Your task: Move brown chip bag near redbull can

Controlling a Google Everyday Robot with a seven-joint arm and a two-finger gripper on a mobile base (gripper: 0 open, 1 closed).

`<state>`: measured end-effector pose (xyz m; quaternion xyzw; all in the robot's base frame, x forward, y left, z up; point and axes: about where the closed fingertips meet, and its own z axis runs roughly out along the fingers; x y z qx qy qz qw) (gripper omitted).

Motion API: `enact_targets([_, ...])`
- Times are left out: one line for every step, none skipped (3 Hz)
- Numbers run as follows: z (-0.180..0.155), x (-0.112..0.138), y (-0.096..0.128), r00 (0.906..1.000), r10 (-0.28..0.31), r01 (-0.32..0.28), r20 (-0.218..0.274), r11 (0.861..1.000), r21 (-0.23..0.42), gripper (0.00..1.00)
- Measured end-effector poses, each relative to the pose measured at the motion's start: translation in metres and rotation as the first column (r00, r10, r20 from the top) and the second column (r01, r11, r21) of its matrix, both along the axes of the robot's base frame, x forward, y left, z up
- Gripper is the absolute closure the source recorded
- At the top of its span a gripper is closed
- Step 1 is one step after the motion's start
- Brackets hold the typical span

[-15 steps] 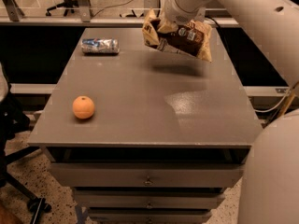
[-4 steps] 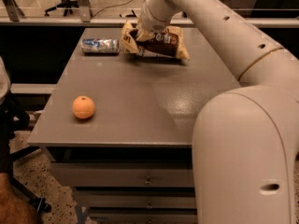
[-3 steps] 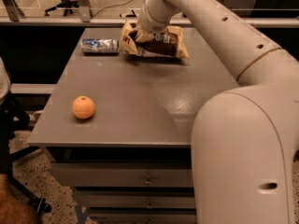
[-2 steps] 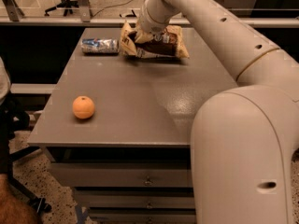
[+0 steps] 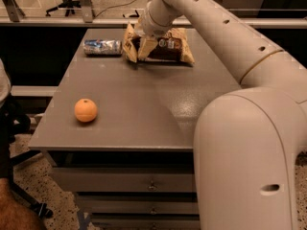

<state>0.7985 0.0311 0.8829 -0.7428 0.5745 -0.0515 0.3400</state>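
Gripper (image 5: 143, 43) at the brown chip bag's (image 5: 169, 48) end nearest redbull can (image 5: 102, 46).

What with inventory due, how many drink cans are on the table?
1. The redbull can lies on its side at the table's far left, beside the brown chip bag, where the end effector sits. None apparently hidden.
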Motion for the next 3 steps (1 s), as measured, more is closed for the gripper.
enact_targets([-0.002,0.0001,0.0012,1.0,0.002,-0.002,-0.003,1.0,-0.001,0.0])
enact_targets([-0.0014,-0.0003,-0.0001,1.0,-0.002,0.002,0.0,1.0,0.003,0.0])
enact_targets([0.0022,-0.0029,-0.0069,0.9997,-0.021,0.021,0.013,1.0,0.024,0.0])
